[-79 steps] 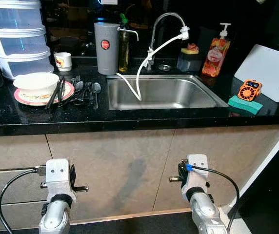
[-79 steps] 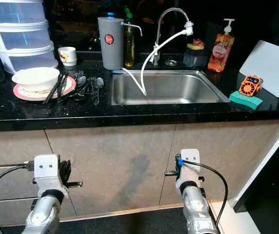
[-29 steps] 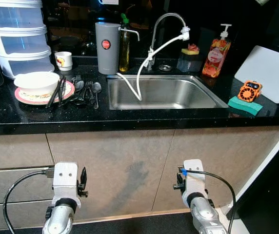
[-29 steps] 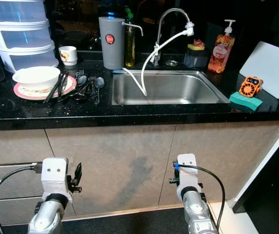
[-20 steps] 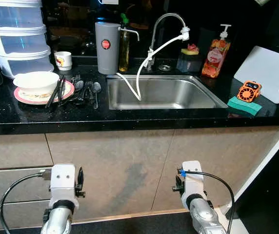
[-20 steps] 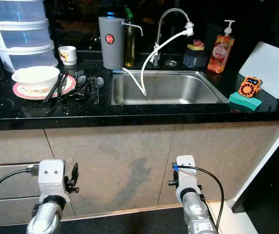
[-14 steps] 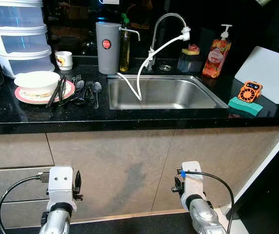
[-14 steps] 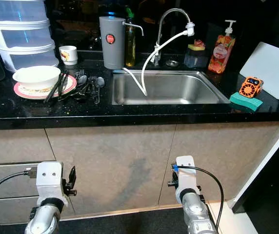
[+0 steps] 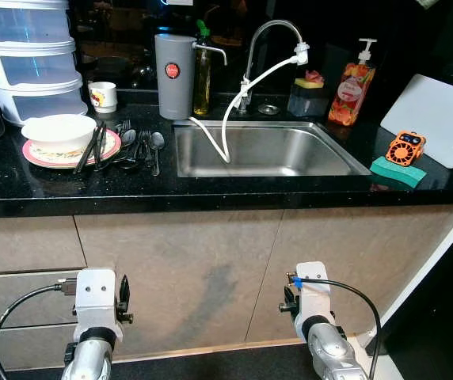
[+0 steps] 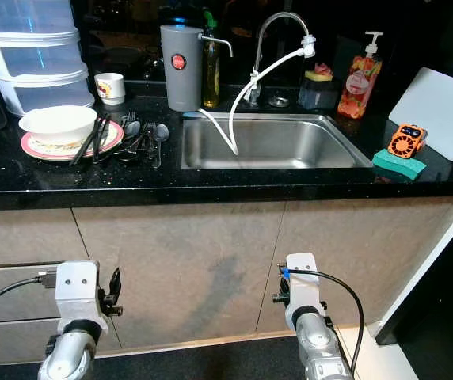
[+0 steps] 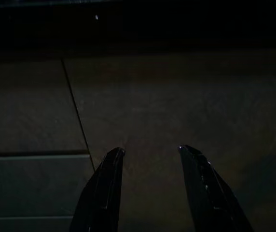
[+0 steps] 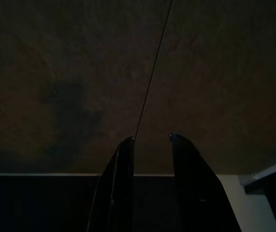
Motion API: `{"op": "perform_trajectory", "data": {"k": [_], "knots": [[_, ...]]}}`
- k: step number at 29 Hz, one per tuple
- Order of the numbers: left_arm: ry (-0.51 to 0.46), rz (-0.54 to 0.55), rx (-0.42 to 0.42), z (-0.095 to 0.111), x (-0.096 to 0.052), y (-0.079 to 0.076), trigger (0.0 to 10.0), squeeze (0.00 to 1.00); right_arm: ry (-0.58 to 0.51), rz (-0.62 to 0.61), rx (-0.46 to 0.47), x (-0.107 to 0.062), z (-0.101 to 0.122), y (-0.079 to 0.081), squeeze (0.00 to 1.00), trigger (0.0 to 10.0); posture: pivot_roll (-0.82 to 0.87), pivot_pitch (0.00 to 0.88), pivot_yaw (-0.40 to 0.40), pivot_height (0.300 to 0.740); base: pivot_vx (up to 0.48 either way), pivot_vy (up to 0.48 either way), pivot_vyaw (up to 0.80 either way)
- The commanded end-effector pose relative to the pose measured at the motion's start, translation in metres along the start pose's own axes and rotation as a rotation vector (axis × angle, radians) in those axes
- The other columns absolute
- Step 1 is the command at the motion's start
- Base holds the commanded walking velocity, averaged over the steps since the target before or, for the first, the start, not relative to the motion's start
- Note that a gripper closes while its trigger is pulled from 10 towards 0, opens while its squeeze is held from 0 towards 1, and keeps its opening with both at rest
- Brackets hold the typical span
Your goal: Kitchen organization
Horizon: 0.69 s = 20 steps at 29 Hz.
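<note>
While held low before the beige cabinet doors [image 9: 211, 269], left gripper [image 11: 150, 152] and right gripper [image 12: 151, 139] parted and empty, with white bowl [image 9: 59, 131] on a red-rimmed plate [image 9: 109, 148] beside dark cutlery [image 9: 141, 147] on the black table [image 9: 234, 188] left of the steel sink [image 9: 266, 150].

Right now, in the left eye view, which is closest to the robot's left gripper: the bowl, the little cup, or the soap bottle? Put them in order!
From the left gripper, low by the cabinet:
1. Bowl, on its plate at the counter's left front.
2. Cup, farther back on the left.
3. Soap bottle, far across, behind the sink's right side.
</note>
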<state>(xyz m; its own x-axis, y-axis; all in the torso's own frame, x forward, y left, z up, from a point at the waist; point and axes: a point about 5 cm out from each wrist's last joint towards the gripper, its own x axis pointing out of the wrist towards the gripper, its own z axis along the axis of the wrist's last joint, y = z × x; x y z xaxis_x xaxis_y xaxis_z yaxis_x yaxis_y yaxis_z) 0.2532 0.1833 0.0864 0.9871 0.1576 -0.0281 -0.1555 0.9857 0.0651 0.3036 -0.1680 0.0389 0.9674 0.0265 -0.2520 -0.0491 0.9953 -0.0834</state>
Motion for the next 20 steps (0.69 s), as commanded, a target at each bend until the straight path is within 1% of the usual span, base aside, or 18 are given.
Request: {"op": "perform_trajectory", "data": {"k": [1, 4, 5, 6, 7, 8, 9, 10, 11, 13, 14, 15, 16, 18, 19, 20], "knots": [[-0.024, -0.024, -0.016, 0.004, -0.001, -0.003, 10.0, 0.00, -0.030, 0.001, 0.019, 0.001, 0.007, 0.000, 0.00, 10.0, 0.02, 0.037, -0.069, 0.740, 0.000, 0.000, 0.00], [-0.047, -0.061, -0.003, 0.012, 0.001, -0.008, 10.0, 0.00, -0.105, -0.006, 0.037, 0.003, 0.021, -0.001, 0.00, 10.0, 0.02, 0.039, -0.067, 0.740, 0.000, 0.000, 0.00], [-0.047, -0.061, -0.003, 0.012, 0.001, -0.008, 10.0, 0.00, -0.105, -0.006, 0.037, 0.003, 0.021, -0.001, 0.00, 10.0, 0.02, 0.039, -0.067, 0.740, 0.000, 0.000, 0.00], [-0.072, -0.068, 0.013, 0.016, 0.002, -0.009, 10.0, 0.00, -0.134, 0.000, 0.056, 0.003, 0.027, -0.001, 0.00, 10.0, 0.02, 0.039, -0.067, 0.740, 0.000, 0.000, 0.00], [-0.119, -0.068, 0.031, 0.026, 0.004, -0.009, 10.0, 0.00, -0.191, -0.002, 0.081, 0.003, 0.038, -0.002, 0.00, 10.0, 0.02, 0.039, -0.066, 0.740, 0.000, 0.000, 0.00], [-0.119, -0.068, 0.031, 0.026, 0.004, -0.009, 10.0, 0.00, -0.191, -0.002, 0.081, 0.003, 0.038, -0.002, 0.00, 10.0, 0.02, 0.039, -0.066, 0.740, 0.000, 0.000, 0.00], [-0.152, -0.066, 0.043, 0.032, 0.005, -0.009, 10.0, 0.00, -0.231, -0.004, 0.099, 0.002, 0.045, -0.002, 0.00, 10.0, 0.02, 0.039, -0.066, 0.740, 0.000, 0.000, 0.00], [-0.205, -0.060, 0.046, 0.045, 0.008, -0.009, 10.0, 0.00, -0.294, -0.012, 0.118, 0.002, 0.059, -0.005, 0.00, 10.0, 0.02, 0.039, -0.065, 0.740, 0.000, 0.000, 0.00], [-0.205, -0.060, 0.046, 0.045, 0.008, -0.009, 10.0, 0.00, -0.294, -0.012, 0.118, 0.002, 0.059, -0.005, 0.00, 10.0, 0.02, 0.039, -0.065, 0.740, 0.000, 0.000, 0.00], [-0.303, -0.045, 0.038, 0.071, 0.014, -0.007, 10.0, 0.00, -0.398, -0.024, 0.146, 0.003, 0.085, -0.008, 0.00, 10.0, 0.02, 0.037, -0.063, 0.740, 0.000, 0.000, 0.00], [-0.303, -0.045, 0.038, 0.071, 0.014, -0.007, 10.0, 0.00, -0.398, -0.024, 0.146, 0.003, 0.085, -0.008, 0.00, 10.0, 0.02, 0.037, -0.063, 0.740, 0.000, 0.000, 0.00], [-0.332, -0.043, 0.033, 0.079, 0.016, -0.006, 10.0, 0.00, -0.430, -0.025, 0.150, 0.003, 0.094, -0.009, 0.00, 10.0, 0.02, 0.037, -0.063, 0.740, 0.000, 0.000, 0.00], [-0.332, -0.043, 0.033, 0.079, 0.016, -0.006, 10.0, 0.00, -0.430, -0.025, 0.150, 0.003, 0.094, -0.009, 0.00, 10.0, 0.02, 0.037, -0.063, 0.740, 0.000, 0.000, 0.00], [-0.387, -0.038, 0.036, 0.095, 0.020, -0.003, 10.0, 0.00, -0.492, -0.011, 0.153, 0.004, 0.114, -0.008, 0.00, 10.0, 0.02, 0.034, -0.061, 0.740, 0.000, 0.000, 0.00], [-0.387, -0.038, 0.036, 0.095, 0.020, -0.003, 10.0, 0.00, -0.492, -0.011, 0.153, 0.004, 0.114, -0.008, 0.00, 10.0, 0.02, 0.034, -0.061, 0.740, 0.000, 0.000, 0.00], [-0.404, -0.034, 0.039, 0.100, 0.021, -0.002, 10.0, 0.00, -0.515, -0.008, 0.153, 0.004, 0.122, -0.007, 0.00, 10.0, 0.02, 0.035, -0.061, 0.740, 0.000, 0.000, 0.00]]}}
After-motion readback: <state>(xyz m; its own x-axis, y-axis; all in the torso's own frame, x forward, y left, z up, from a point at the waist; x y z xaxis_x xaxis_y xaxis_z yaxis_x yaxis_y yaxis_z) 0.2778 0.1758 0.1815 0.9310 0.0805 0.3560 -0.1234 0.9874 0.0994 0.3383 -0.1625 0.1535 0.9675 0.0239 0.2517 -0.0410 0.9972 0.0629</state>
